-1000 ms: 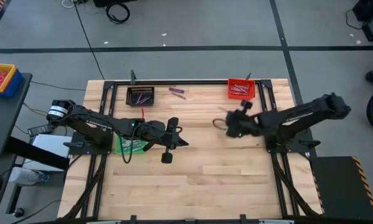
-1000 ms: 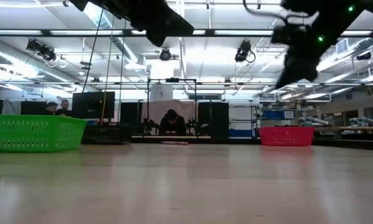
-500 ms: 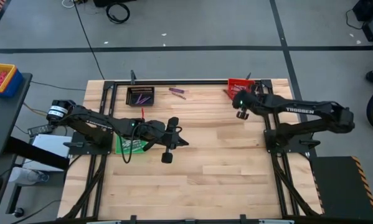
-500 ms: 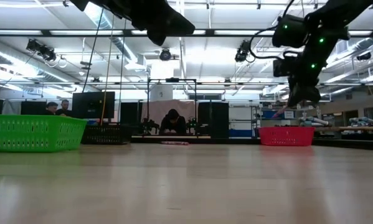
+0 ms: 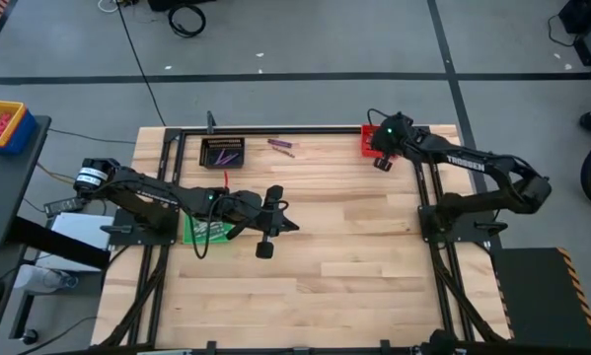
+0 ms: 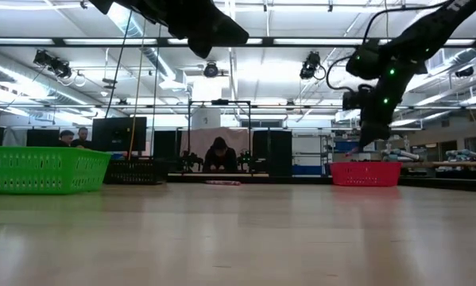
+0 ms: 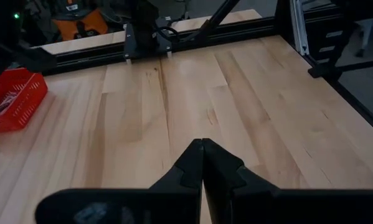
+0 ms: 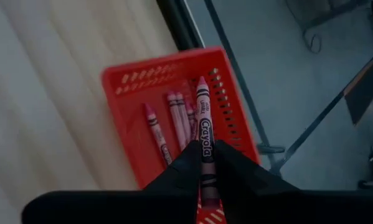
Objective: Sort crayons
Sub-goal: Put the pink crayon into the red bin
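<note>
My right gripper (image 8: 203,155) is shut on a pinkish-red crayon (image 8: 203,121) and hovers over the red bin (image 8: 125,106) at the table's far right; it also shows from overhead (image 5: 380,153). Several pinkish-red crayons (image 8: 174,121) lie flat on the bin's floor. Two purple crayons (image 5: 281,147) lie on the table by the far edge. More purple ones lie in the black bin (image 5: 222,152). My left gripper (image 7: 202,146) is shut on nothing and hangs above the table's middle (image 5: 293,227). My right gripper pinches the crayon's rear part (image 8: 206,163) between its two fingers. The fingers lie along the crayon, whose pointed end (image 8: 202,82) sticks out well past them. They slant down mainly toward the left. The crayon is lifted clear, above the red bin.
A green bin (image 5: 202,231) sits under my left arm near the left edge, and it shows again at table height (image 6: 43,169). A black frame rail (image 5: 295,129) runs along the table's far edge. Bare wood fills the middle and near half.
My right gripper has swung from above the table's middle right toward the far edge and now stands over the red bin, tipped further downward.
</note>
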Available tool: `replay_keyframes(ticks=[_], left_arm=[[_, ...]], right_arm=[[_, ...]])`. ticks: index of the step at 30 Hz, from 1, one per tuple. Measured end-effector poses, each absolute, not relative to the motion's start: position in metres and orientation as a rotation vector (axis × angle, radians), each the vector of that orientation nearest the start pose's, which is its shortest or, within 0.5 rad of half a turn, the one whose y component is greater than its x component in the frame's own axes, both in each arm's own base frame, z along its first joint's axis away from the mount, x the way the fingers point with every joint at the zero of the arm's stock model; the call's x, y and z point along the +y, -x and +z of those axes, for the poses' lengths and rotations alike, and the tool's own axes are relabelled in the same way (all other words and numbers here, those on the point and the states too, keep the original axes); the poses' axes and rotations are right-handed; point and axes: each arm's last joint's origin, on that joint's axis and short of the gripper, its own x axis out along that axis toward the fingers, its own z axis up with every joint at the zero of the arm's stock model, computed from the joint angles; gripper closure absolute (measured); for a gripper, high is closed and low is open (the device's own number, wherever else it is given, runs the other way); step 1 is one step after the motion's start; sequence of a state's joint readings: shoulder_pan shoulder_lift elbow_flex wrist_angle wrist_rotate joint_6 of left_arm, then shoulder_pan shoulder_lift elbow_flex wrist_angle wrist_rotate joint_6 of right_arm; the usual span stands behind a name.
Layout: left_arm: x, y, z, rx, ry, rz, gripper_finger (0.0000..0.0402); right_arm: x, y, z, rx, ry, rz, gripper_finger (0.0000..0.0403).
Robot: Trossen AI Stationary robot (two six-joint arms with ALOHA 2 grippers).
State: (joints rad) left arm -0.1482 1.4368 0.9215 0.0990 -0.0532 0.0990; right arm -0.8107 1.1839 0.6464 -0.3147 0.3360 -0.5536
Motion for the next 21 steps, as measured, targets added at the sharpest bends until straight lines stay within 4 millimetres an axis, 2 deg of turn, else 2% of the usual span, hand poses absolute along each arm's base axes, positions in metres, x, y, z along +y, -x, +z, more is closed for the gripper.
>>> replay_keyframes(ticks=[7,11,14,17,21], left_arm=[[-0.045,-0.312,0.255,0.434,-0.135,-0.114,0.039],[-0.045,-0.31,0.251,0.486,-0.129,-0.114,0.039],[-0.041,-0.31,0.248,0.506,-0.119,-0.101,0.039],[-0.028,-0.312,0.247,0.509,-0.091,-0.015,0.039],[0.012,-0.319,0.237,0.54,-0.036,0.157,0.039]], right_arm=[[-0.187,-0.15,0.18,1.193,0.191,-0.822,0.0325],[-0.186,-0.153,0.179,1.221,0.218,-0.871,0.0304],[-0.178,-0.159,0.192,1.174,0.247,-0.958,0.0295],[-0.16,-0.169,0.217,0.99,0.244,-0.947,0.0294],[-0.125,-0.184,0.248,0.622,0.084,-0.768,0.0296]])
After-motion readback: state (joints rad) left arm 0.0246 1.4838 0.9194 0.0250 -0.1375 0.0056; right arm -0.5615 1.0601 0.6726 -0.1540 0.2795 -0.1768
